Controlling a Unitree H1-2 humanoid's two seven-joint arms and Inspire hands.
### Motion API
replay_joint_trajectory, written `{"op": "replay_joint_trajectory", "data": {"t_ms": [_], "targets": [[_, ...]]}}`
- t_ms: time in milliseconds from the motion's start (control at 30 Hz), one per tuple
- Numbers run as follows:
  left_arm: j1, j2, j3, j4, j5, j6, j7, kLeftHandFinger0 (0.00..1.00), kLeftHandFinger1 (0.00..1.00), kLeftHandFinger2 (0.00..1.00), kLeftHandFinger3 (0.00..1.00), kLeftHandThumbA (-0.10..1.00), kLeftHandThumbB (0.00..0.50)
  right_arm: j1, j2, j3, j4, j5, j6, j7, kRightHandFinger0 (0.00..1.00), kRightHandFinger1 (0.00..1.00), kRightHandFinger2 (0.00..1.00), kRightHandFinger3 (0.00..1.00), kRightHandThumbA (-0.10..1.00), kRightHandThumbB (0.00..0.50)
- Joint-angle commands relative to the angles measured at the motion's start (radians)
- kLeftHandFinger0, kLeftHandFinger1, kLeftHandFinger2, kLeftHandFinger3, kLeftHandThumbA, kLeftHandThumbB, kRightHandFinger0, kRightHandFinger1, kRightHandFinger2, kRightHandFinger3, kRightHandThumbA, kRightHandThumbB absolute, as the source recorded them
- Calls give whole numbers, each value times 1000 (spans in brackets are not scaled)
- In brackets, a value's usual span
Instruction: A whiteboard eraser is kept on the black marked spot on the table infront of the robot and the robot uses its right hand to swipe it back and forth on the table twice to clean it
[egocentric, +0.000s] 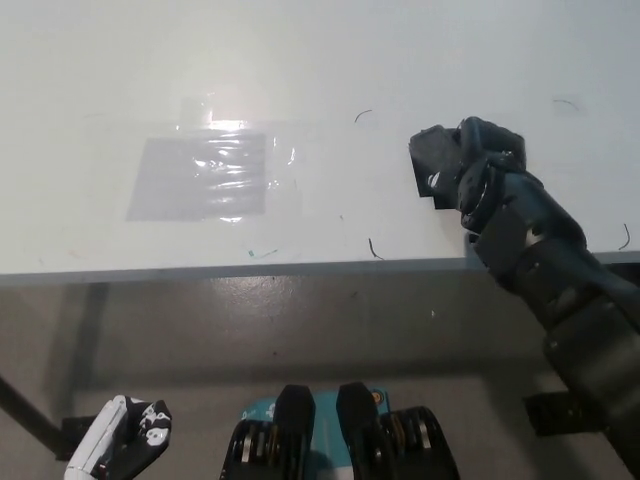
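My black right hand (490, 180) lies on the white table (320, 60) at the right, near its front edge. Its fingers curl down over a black whiteboard eraser (432, 160), which sits on the black marked spot. Only the left end of that dark patch shows past the hand, so eraser and mark are hard to tell apart. The black forearm runs down to the lower right of the picture. My white left hand (120, 450) rests low at the lower left, below the table's level.
A shiny grey taped rectangle (200, 177) lies left of centre on the table. Small pen marks (375, 248) dot the surface near the front edge (250, 270). Below are grey floor and a black table foot (560, 412).
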Motion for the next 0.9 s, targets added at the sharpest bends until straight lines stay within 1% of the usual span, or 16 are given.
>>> {"op": "replay_joint_trajectory", "data": {"t_ms": [0, 33, 67, 100, 133, 233, 267, 300, 333, 400, 433, 600, 667, 700, 800, 867], "targets": [[-5, 27, 8, -30, -5, -17, -11, 0, 0, 0, 0, -100, 475, 19, 59, 10, 0, -14, -22, 10, 65, 124, 139, 591, 307, 141], [-4, 27, 9, -29, -5, -24, -11, 0, 0, 0, 0, -100, 474, 22, 71, 13, 1, -16, -18, 12, 157, 216, 232, 541, 286, 137], [-2, 28, 9, -29, -4, -24, -10, 0, 0, 0, 0, -100, 474, 25, 79, 13, 2, -15, -18, 14, 223, 302, 323, 627, 280, 140], [1, 28, 9, -32, -3, -21, -10, 0, 0, 0, 0, -100, 475, 33, 98, 11, 4, -12, -22, 14, 400, 454, 493, 853, 270, 150], [3, 28, 9, -33, -5, -19, -11, 0, 0, 0, 0, -100, 475, 37, 111, 11, 5, -12, -23, 10, 417, 455, 498, 891, 270, 148], [4, 31, 9, -33, -4, -25, -13, 0, 0, 0, 0, -100, 475, 41, 144, 9, 7, -13, -28, -3, 97, 137, 226, 685, 287, 161], [5, 32, 8, -35, 0, -27, -12, 0, 0, 0, 0, -100, 474, 34, 175, 14, 6, -21, -27, -5, 269, 335, 435, 867, 331, 177], [5, 32, 8, -34, 0, -28, -12, 0, 0, 0, 0, -100, 475, 32, 182, 14, 5, -22, -26, -6, 323, 365, 473, 923, 344, 176], [5, 30, 8, -34, -1, -26, -11, 0, 0, 0, 0, -100, 476, 12, 218, 24, 4, -31, -14, 4, 228, 261, 379, 747, 307, 168], [7, 31, 7, -37, 2, -20, -11, 0, 0, 0, 0, -100, 475, -12, 256, 27, 4, -35, 0, 13, 260, 301, 428, 809, 321, 174], [6, 33, 7, -36, 1, -24, -14, 0, 0, 0, 1, -100, 473, -43, 294, 25, 3, -33, 5, 22, 185, 219, 382, 786, 363, 179], [1, 32, 4, -37, 1, -11, -17, 0, 0, 0, 0, -100, 476, -115, 364, 7, -6, -18, -14, 27, 88, 156, 334, 801, 481, 196], [-2, 32, 2, -36, -8, -5, -25, 0, 0, 0, 0, -100, 474, -137, 383, -10, -12, -4, -28, 13, 1, 29, 199, 645, 496, 192], [-4, 33, 3, -35, -11, -7, -27, 0, 0, 0, 1, -100, 474, -142, 387, -13, -13, -4, -30, 7, 0, 18, 181, 616, 502, 192], [1, 37, 10, -44, -14, -6, -29, 0, 0, 0, 0, -100, 477, -146, 381, -19, -9, -6, -37, 10, 186, 227, 402, 724, 548, 190], [2, 36, 12, -46, -15, -3, -29, 0, 0, 0, 0, -100, 477, -135, 369, -13, -6, -16, -39, -4, 137, 184, 363, 699, 556, 208]]}}
